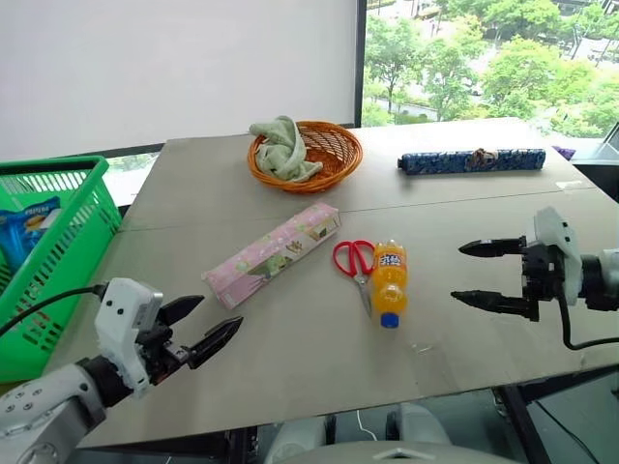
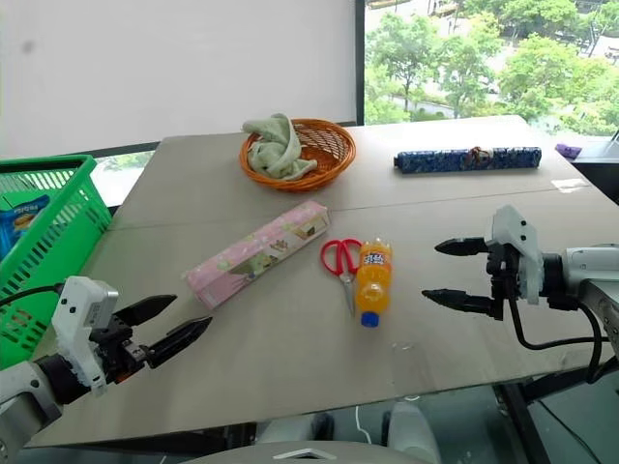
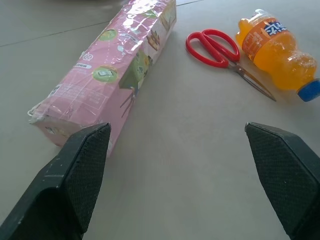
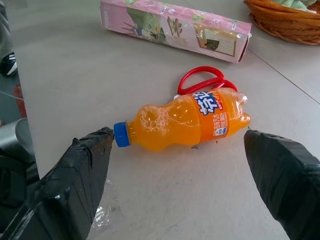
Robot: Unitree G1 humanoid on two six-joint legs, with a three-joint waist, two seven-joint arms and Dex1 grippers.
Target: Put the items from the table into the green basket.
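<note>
Table (image 1: pixel 290 387) cluttered; green basket (image 1: pixel 58 193) beside.

Looks like a test room in an office-type building, upper floor by the look of it — a big window (image 1: pixel 484 58) at the back gives onto treetops and a road below, with a white roller blind (image 1: pixel 174 68) drawn over most of it. The table (image 1: pixel 319 367) is bare board panels with open seams, a rigged-up work surface rather than furniture — and laid out on it is a staged mix of shop goods, with a green basket (image 1: pixel 58 208) at its edge
</note>
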